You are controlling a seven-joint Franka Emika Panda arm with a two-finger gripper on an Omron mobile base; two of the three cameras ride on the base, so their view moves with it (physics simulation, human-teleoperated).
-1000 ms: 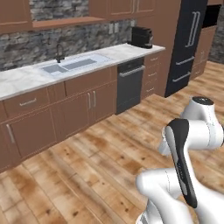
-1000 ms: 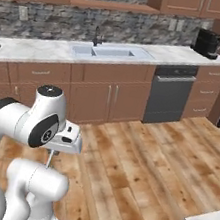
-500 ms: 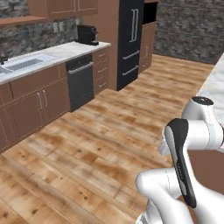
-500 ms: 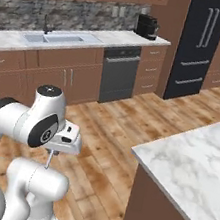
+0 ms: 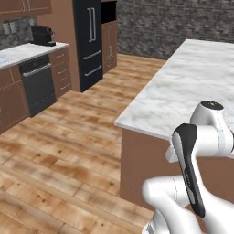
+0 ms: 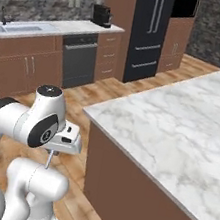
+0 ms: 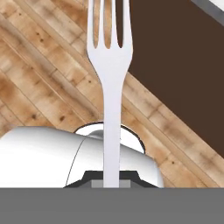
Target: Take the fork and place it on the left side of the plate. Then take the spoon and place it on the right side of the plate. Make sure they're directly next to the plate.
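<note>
1. Nearest, the robot's white arm is folded in close over its own base. Its hand (image 6: 49, 158) hangs low in front of the body and points down at the wooden floor (image 5: 55, 151).

2. The hand is clenched on the fork (image 7: 109, 70). In the hand view the thin pale handle rises from between the fingers and runs straight away along the hand's own line. The tines are at the far end, over the floor. In the right base view the fork is only a thin sliver below the hand.

3. So the fork's long axis lies along the hand, tines down. I judge it will need turning flat before it can be laid on anything.

4. Just beyond the arm stands a kitchen island. Its dark brown side panel (image 6: 133, 197) faces the robot, and its white marble counter (image 6: 180, 129) stretches away to the robot's right and forward. The hand sits above the level of that counter top and short of its near edge.

5. Neither the plate nor the spoon can be made out on the stretch of counter in sight. I cannot tell which way the plate lies from the hand.

6. Farthest off, a black refrigerator (image 6: 150, 30) and a dishwasher (image 6: 79, 58) stand along the back wall.
</note>
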